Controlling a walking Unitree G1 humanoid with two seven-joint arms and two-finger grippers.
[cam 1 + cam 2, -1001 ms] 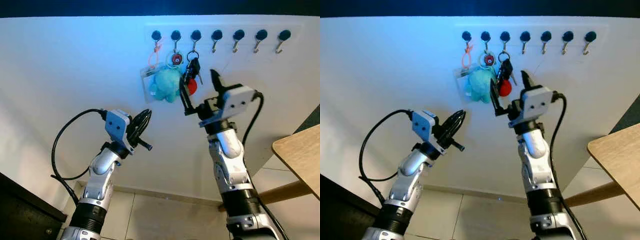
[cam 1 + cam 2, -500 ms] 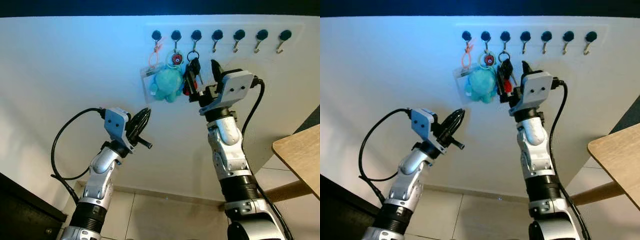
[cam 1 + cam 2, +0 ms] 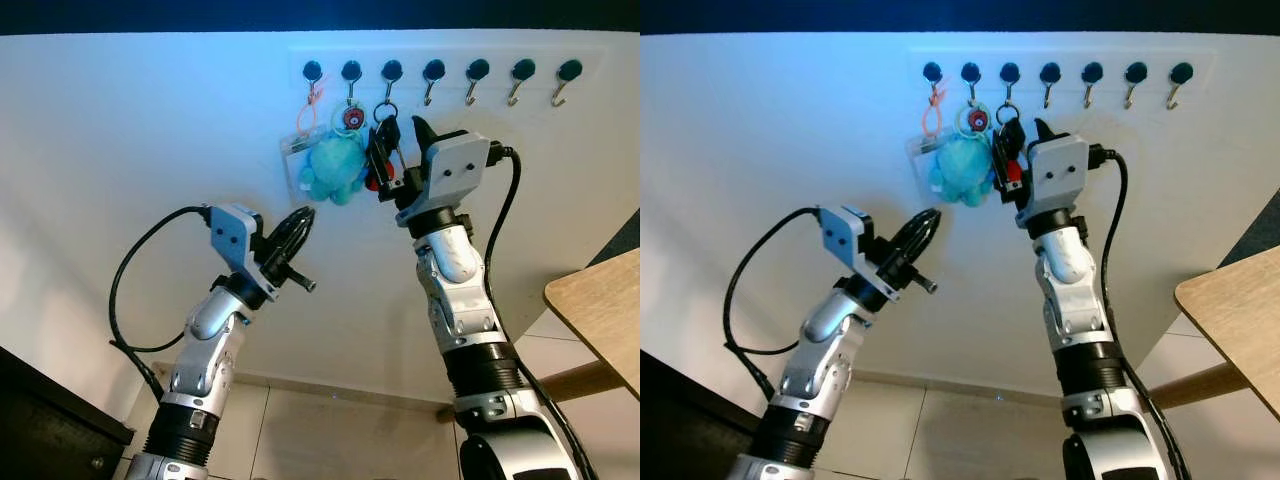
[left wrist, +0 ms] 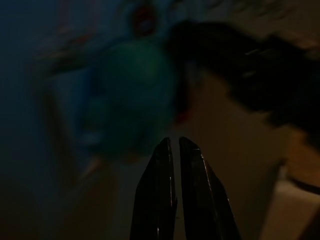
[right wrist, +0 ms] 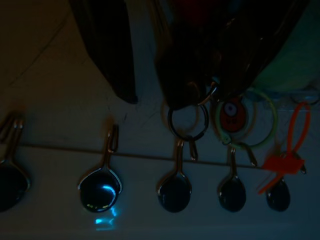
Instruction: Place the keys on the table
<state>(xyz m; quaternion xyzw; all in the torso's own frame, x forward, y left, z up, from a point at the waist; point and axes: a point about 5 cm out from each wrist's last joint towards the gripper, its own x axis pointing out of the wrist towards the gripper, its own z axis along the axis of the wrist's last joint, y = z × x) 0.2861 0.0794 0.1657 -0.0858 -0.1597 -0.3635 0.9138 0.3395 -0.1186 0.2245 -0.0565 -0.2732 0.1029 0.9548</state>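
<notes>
Against the wall (image 3: 120,120), our right gripper (image 3: 392,165) reaches with fingers spread around the keys (image 3: 383,150) hanging from the third hook (image 3: 391,70), our left gripper (image 3: 290,240) clenched on nothing, and we judge a downward tug could jam their ring (image 5: 187,120).

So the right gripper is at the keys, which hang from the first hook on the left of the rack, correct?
Not quite: the keys hang from the third hook from the left, as the left eye view shows. The first holds an orange loop. The right gripper is indeed at the keys.
</notes>
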